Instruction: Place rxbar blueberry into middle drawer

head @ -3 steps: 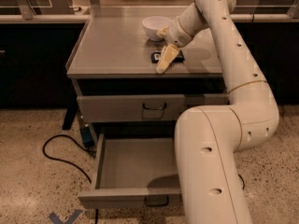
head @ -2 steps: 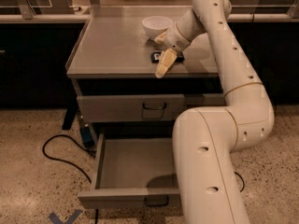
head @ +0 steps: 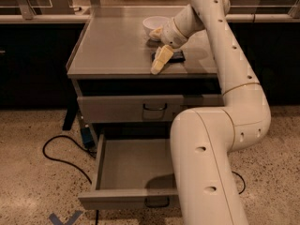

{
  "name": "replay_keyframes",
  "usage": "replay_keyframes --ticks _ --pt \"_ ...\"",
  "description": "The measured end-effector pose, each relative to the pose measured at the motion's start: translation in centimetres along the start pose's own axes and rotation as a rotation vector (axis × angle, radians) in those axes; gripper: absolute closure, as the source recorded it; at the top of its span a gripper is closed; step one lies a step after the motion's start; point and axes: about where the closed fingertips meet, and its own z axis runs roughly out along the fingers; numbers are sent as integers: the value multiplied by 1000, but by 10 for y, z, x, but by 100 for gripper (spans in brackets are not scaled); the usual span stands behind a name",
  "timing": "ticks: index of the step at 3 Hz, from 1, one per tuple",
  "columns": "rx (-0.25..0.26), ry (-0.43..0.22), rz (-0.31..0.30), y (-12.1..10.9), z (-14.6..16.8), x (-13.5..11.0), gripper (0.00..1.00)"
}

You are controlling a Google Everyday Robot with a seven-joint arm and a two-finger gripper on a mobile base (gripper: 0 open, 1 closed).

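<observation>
The end effector [head: 161, 60] rests on the tabletop [head: 117, 46] with the bar [head: 175, 56] just beside it; it is not gripping. This looks like the step of moving away with an open gripper. Next, a move back toward the bowl, leaving the bar on the table.

You see warm indoor light, falling mostly from above. Bench [head: 112, 46] top shows soft pale sheen, no hard glare. Gripper [head: 158, 63] hangs over bench's right front area, lit bright cream, faint shadow on the surface beside it. Arm [head: 234, 78] glossy, gentle highlights along upper curves. Deep shade under bench overhang; cabinets [head: 33, 64] either side near black. Open middle drawer [head: 126, 165] dim grey inside, arm's shadow darkening its right front corner. Speckled floor [head: 42, 186] evenly lit.
</observation>
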Motion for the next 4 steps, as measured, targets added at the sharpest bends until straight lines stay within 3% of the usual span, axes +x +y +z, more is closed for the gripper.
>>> replay_keyframes --ticks 1,2,4 --pt "40 26 -48 -8 -13 -18 0" --pt "200 42 -141 -29 -81 -68 0" --pt "231 37 -160 -32 -94 -82 0"
